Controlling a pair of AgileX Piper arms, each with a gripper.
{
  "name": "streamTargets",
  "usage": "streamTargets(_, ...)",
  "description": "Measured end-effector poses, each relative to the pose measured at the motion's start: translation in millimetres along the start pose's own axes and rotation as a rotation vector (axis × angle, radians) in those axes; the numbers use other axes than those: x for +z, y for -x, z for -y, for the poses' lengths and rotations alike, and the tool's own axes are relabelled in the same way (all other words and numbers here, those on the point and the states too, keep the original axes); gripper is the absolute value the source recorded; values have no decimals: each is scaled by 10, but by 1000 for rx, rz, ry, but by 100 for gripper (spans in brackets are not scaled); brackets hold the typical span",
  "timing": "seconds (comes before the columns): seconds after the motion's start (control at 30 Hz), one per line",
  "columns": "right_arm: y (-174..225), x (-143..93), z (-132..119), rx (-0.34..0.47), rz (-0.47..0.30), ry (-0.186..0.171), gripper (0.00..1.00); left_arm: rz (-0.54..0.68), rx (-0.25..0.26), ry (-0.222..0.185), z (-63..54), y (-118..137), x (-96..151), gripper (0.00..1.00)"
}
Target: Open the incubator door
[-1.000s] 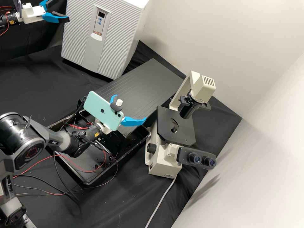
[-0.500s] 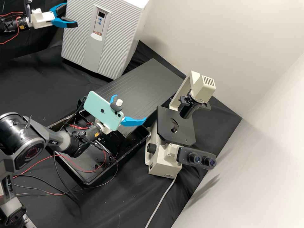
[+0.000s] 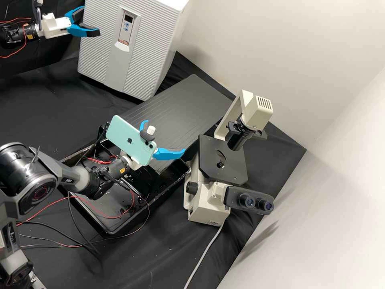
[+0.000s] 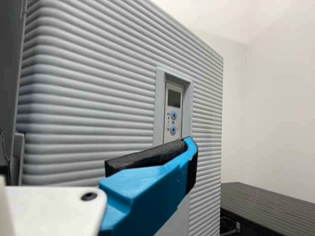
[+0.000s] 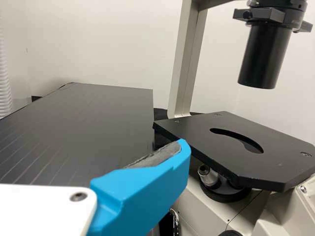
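At the high view's upper left, the left gripper (image 3: 91, 20) has its two blue fingers apart, beside the near edge of the ribbed door (image 3: 98, 56). That door sits closed on the incubator (image 3: 170, 48), so the step in hand looks like lining up for a hold. The next move likely calls for working a finger in at the door's edge, then drawing it outward along its swing — not pushing flat against the ribs.

Farther out, the right gripper (image 3: 165, 137), fingers likewise apart, is above the tray, near the microscope, and seems to have no part in this step.

Counted: one incubator with one control panel (image 4: 173, 110) and two blue buttons, one microscope (image 3: 222, 160) with two eyepieces, one dark board (image 3: 180, 108), one black tray (image 3: 170, 186), one mint phone (image 3: 124, 138), and two grippers.
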Motion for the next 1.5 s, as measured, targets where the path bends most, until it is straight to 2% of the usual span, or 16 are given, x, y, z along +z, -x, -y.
streamTargets(0.27,0,0,0,0,0,0,100,-48,-48,35,193,97,-93,100)
streamTargets(0.57,0,0,0,0,0,0,100,-41,-66,56,282,91,-22,100)
streamTargets(1.03,0,0,0,0,0,0,100,-49,-54,50,174,47,51,100)
streamTargets(1.17,0,0,0,0,0,0,100,-47,-47,81,150,27,75,100)
streamTargets(1.3,0,0,0,0,0,0,100,-48,-42,91,148,-17,126,100)
streamTargets(1.5,0,0,0,0,0,0,100,-83,-42,126,143,-59,268,100)
